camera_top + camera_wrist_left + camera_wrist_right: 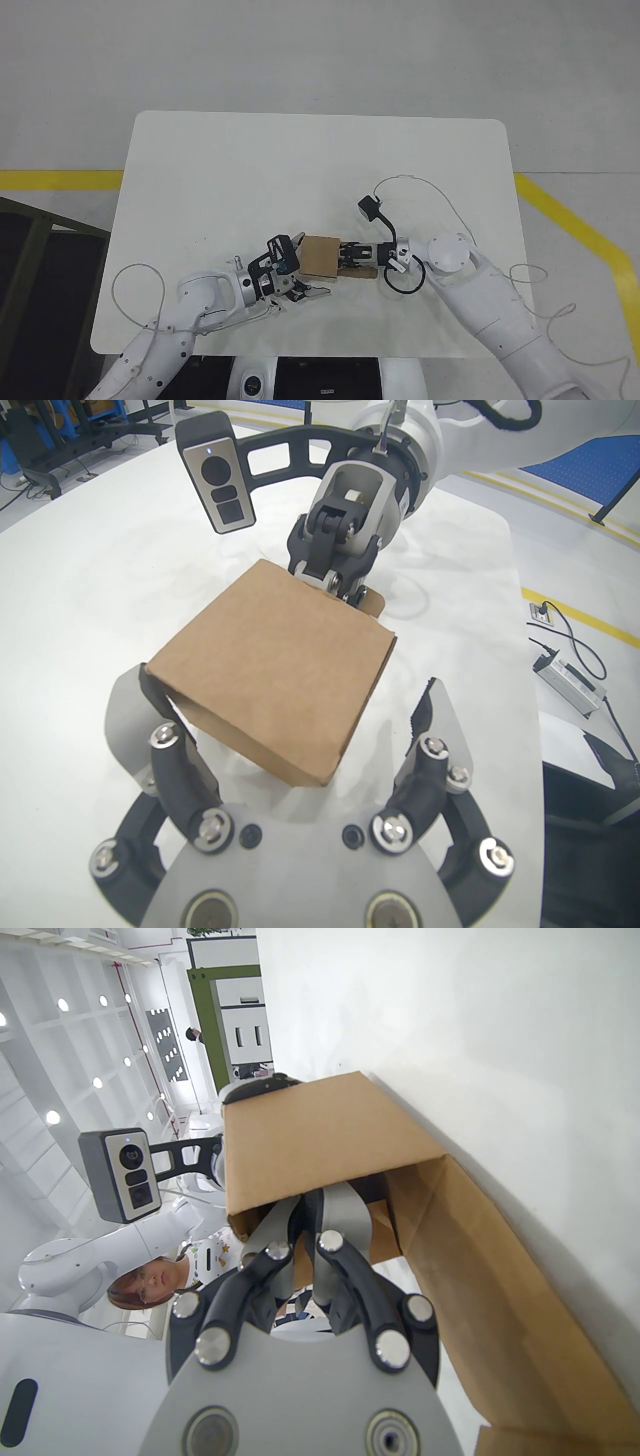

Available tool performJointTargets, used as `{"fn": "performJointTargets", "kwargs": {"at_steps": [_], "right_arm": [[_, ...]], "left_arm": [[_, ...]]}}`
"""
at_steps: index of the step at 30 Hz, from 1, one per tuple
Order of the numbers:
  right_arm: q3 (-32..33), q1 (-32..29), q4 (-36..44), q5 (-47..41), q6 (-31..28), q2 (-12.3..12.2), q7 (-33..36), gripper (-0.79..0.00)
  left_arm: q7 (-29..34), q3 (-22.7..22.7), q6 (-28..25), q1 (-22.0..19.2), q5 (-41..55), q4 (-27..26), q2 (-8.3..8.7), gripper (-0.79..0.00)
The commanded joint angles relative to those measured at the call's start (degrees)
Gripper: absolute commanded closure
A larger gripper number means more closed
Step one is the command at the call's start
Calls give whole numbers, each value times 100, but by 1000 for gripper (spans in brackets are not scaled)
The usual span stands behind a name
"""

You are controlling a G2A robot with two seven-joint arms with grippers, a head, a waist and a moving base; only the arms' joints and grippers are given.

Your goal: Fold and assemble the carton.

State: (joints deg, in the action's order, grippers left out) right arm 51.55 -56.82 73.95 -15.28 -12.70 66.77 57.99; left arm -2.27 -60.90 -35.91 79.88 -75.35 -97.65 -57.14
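Flap-folding seems underway: the carton (321, 256) is sitting near the table's (300, 160) front edge, the right gripper (314, 1212) is holding clenched fingers (345, 1208) inside one end, and the left gripper (291, 689), released, is straddling the other, probably needing to steady it next.

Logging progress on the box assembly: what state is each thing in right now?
carton: folded up into a tube, the end at the right pincer open, one flap sticking out.
left pincer: open, straddling the carton's other end.
right pincer: shut, fingertips inside the carton's open end.
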Motion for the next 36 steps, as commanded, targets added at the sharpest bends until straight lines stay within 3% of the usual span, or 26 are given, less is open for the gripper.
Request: {"fn": "performJointTargets", "kwargs": {"at_steps": [1, 13, 24, 29, 34, 36], "right_arm": [[-24, 93, -90, -27, -31, 18, 78, 0], [282, 345, -473, -133, -41, -56, 712, 0], [1402, -230, 483, 633, 619, -495, 1103, 0], [1889, -751, 1013, 929, 881, -682, 1342, -77], [2190, -1149, 1278, 1009, 901, -786, 1371, -243], [2205, -1210, 1337, 1174, 769, -810, 1340, -249]], "left_arm": [[16, -17, 25, 13, -4, -1, 0, -785], [231, -110, 230, 80, 53, -60, -15, -785], [317, -105, 298, 82, 62, -108, -43, -785], [341, -114, 314, 96, 53, -118, -51, -785], [363, -98, 305, 115, 53, -128, -61, -785], [371, -90, 299, 115, 48, -135, -66, -785]]}}
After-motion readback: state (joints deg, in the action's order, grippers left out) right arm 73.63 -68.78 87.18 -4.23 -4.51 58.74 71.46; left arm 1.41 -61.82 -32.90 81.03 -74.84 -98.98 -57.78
